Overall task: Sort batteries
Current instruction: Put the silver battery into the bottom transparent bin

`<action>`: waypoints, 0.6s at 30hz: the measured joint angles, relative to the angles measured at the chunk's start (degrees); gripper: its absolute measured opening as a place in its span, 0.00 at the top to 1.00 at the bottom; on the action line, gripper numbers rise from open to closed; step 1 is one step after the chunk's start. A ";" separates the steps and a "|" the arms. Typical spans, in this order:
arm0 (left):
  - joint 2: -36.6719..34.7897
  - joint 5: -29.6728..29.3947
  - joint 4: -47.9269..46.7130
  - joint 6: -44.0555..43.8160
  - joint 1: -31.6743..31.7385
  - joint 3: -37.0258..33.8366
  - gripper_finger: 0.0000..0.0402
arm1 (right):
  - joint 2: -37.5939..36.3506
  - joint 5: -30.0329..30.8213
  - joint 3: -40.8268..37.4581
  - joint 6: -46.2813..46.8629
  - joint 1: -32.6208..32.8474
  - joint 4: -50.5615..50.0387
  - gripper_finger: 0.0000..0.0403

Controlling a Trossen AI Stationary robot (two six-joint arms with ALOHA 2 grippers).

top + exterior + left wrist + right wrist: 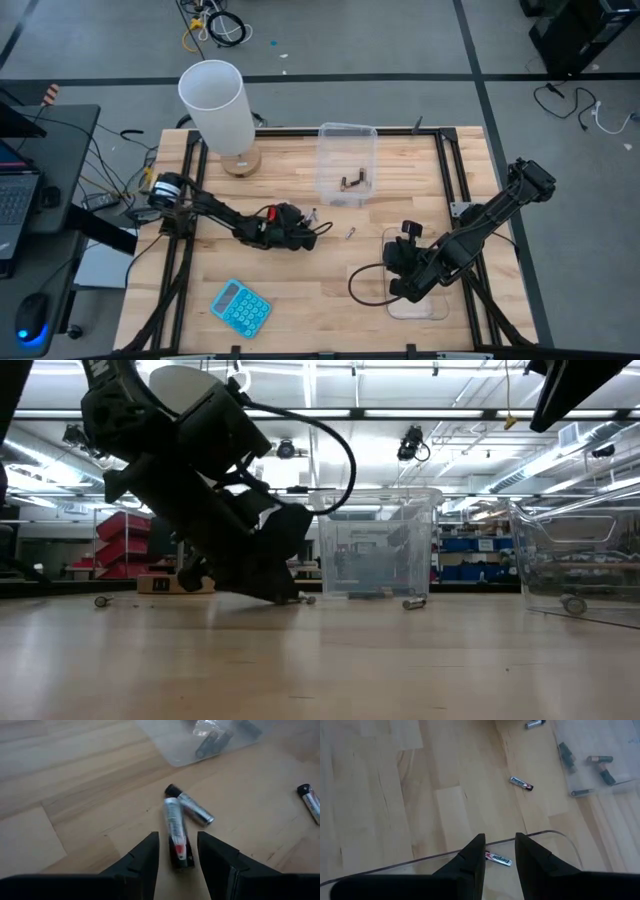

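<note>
- Silver battery (175, 830) lies on the table (300, 290) mid-board; its near end sits in the gap ahead of the left gripper (177, 857), long axis running away from the wrist.
- A second battery (192, 806) touches its far end, angled off.
- Left jaws part-open, holding nothing.
- Back tub (346, 160) is near, open board between.
- Right gripper (499, 851) hovers over the front tub (418, 306), part-open, empty, farther off.

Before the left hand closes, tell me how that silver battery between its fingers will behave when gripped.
The silver battery is a smooth cylinder lying on the bare table, so it will probably roll if nudged sideways. It touches a second battery, which may shift too. The left hand straddles one end, so it might pivot when squeezed.
</note>
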 joint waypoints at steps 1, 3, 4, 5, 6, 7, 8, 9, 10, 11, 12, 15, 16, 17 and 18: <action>0.23 -0.12 0.19 -0.01 0.07 0.00 0.66 | 0.00 -0.01 0.00 0.00 0.00 0.01 0.77; 0.30 -0.09 -0.06 -0.01 0.07 0.02 0.66 | 0.00 -0.01 0.00 0.00 0.00 -0.05 0.77; 0.30 -0.04 -0.39 -0.01 0.07 0.05 0.66 | 0.00 -0.01 0.00 0.00 0.00 -0.05 0.77; 0.30 0.10 -0.67 0.05 0.07 0.08 0.66 | 0.00 -0.01 0.00 0.00 0.00 -0.06 0.77; 0.25 0.17 -1.07 0.08 0.08 0.13 0.66 | 0.00 -0.04 0.00 0.00 0.00 -0.04 0.77; 0.11 0.43 -1.46 0.12 0.07 0.13 0.66 | 0.00 -0.03 0.00 0.00 0.00 -0.04 0.77; 0.06 1.00 -1.65 0.24 0.11 0.15 0.66 | 0.00 -0.03 0.00 0.00 0.00 -0.06 0.77; 0.00 1.60 -1.98 0.32 0.12 0.15 0.66 | 0.00 -0.04 0.00 0.00 0.00 -0.05 0.77; -0.06 2.22 -2.53 0.31 0.12 0.21 0.66 | 0.00 -0.04 0.00 0.00 0.00 -0.04 0.77; -0.12 2.77 -3.11 0.34 0.14 0.24 0.67 | 0.00 -0.04 0.00 0.00 0.00 -0.05 0.77; -0.13 3.01 -3.92 0.38 0.14 0.26 0.68 | 0.00 -0.04 0.00 0.00 0.00 -0.04 0.77; -0.15 3.34 -6.17 0.50 -0.04 0.35 0.74 | 0.00 -0.04 0.00 -0.56 0.00 -0.01 0.77; -0.15 3.36 -6.66 1.05 -0.16 0.35 0.77 | 0.00 -0.04 0.00 -0.63 0.00 0.01 0.77; -0.14 3.36 -7.03 1.89 -0.31 0.33 0.81 | 0.00 -0.04 0.00 -0.63 0.00 0.01 0.77; -0.13 3.35 -7.24 2.83 -0.45 0.33 0.85 | 0.00 -0.04 0.00 -0.64 0.00 0.01 0.77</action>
